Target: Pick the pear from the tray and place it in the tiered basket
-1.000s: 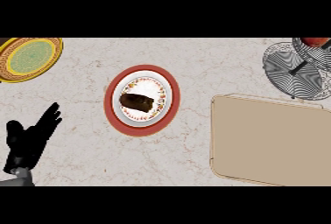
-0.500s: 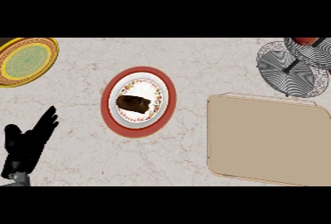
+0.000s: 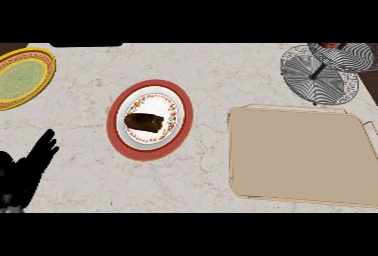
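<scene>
The beige tray [image 3: 303,160] lies at the right of the counter, and nothing shows on its surface. At the top right stands the tiered basket [image 3: 317,80], made of black and white wire. A small red-brown bit [image 3: 332,45] shows in its upper tier at the view's top edge; I cannot tell what it is. No pear is plainly visible. My left hand [image 3: 26,172] rests at the lower left edge, fingers straight and pointing up, holding nothing. My right hand is out of view.
A red-rimmed plate [image 3: 114,125] with a dark brown piece of food [image 3: 144,121] sits left of the tray. A yellow plate with a green centre [image 3: 22,75] lies at the top left corner. The counter is pale marble.
Plate, tray and basket have all slid a little to the left in the view. My left hand has sunk lower toward the bottom left corner, still open.
</scene>
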Available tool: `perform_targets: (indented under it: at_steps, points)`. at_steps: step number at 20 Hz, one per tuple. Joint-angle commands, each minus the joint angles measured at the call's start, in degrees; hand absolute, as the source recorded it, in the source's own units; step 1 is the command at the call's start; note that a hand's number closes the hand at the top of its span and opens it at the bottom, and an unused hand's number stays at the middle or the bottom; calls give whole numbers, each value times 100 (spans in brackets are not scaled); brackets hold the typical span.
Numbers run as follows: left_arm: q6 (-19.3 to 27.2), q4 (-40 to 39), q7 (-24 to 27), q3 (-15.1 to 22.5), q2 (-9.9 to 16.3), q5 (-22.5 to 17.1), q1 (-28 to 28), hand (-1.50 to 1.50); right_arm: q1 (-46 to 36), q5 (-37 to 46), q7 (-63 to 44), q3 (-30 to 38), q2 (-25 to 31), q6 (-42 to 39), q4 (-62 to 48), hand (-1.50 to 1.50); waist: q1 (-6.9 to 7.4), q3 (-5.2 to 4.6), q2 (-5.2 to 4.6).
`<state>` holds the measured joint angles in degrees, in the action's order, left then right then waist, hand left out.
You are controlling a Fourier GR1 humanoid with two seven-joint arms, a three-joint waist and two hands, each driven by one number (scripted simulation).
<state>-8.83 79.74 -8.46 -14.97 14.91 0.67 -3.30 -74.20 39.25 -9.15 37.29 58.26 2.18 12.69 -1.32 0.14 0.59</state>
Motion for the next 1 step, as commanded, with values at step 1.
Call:
perform_targets:
  at_steps: [1]
  points:
    - [-228,119,-123,-99,128,-171,-196,0,640,-608,605,458,395,-700,159,-150,-23,-10,12]
